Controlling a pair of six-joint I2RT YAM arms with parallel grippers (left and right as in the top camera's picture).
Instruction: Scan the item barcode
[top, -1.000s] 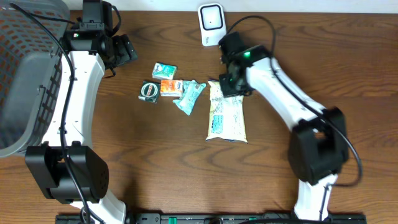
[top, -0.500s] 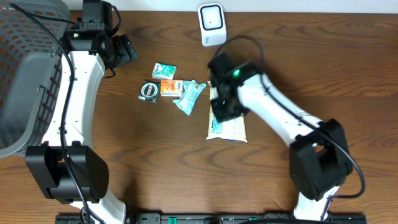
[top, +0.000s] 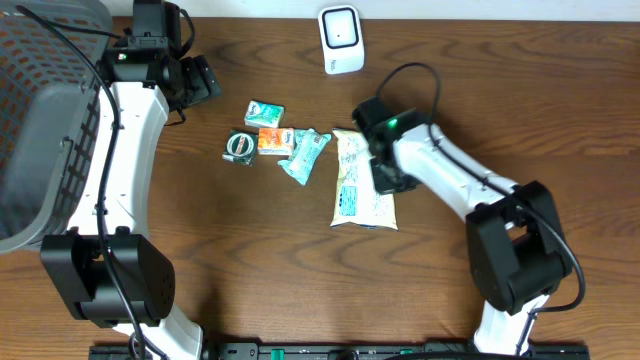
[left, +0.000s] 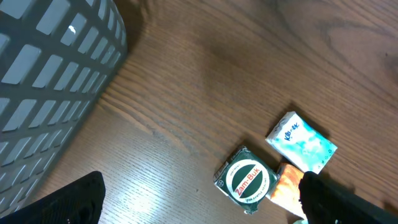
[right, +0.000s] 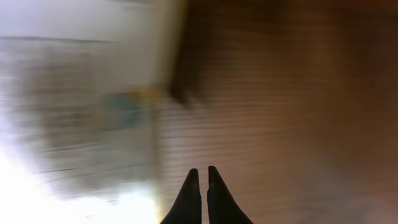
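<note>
Nothing is being scanned yet: the right gripper (top: 388, 178) is being held pressed together, empty, at the white packet (top: 355, 190); the left gripper (top: 205, 80), spread, near the table's (top: 250, 270) far edge.

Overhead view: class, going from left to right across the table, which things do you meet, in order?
basket → tin → orange pack → teal wrapper → white packet
</note>
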